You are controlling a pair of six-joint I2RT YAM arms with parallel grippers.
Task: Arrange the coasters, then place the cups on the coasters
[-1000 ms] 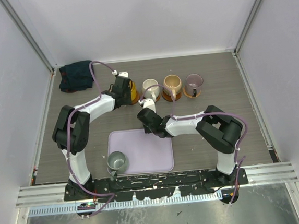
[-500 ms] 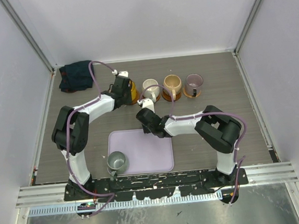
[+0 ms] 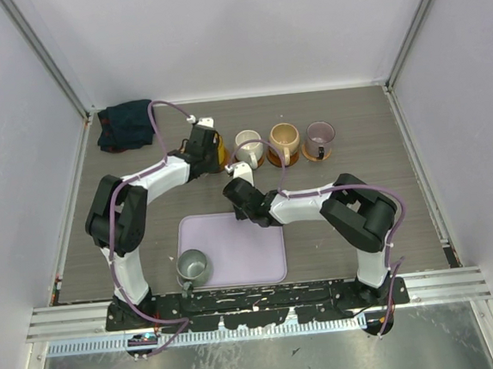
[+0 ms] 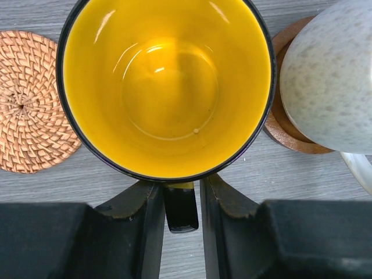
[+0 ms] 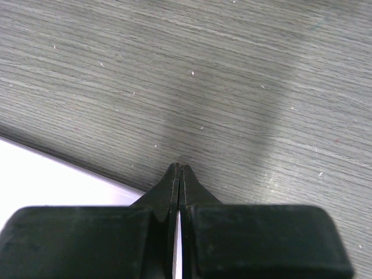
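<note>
The yellow cup [image 4: 168, 87] [image 3: 217, 151] fills the left wrist view. Its dark handle [image 4: 181, 206] sits between the fingers of my left gripper [image 4: 181, 189] [image 3: 205, 147], which is part open around it. A woven coaster [image 4: 29, 104] lies bare just left of the cup. To the right, the white cup [image 4: 331, 75] [image 3: 247, 145] stands on a wooden coaster [image 4: 285, 131]. The tan cup [image 3: 284, 136] and the mauve cup [image 3: 319, 133] each stand on a coaster in the same back row. The grey-green cup [image 3: 191, 265] stands on the tray's near left corner. My right gripper [image 5: 179, 170] [image 3: 232, 190] is shut and empty, low over the table.
The lavender tray [image 3: 243, 245] lies in front of the arms, and its far edge [image 5: 46, 174] shows just beside the right fingers. A dark cloth [image 3: 125, 126] is bunched in the back left corner. Walls close in the table on three sides.
The right gripper has crept slightly left and away from the tray. The left gripper has shifted only a touch, and the yellow cup has not moved.
</note>
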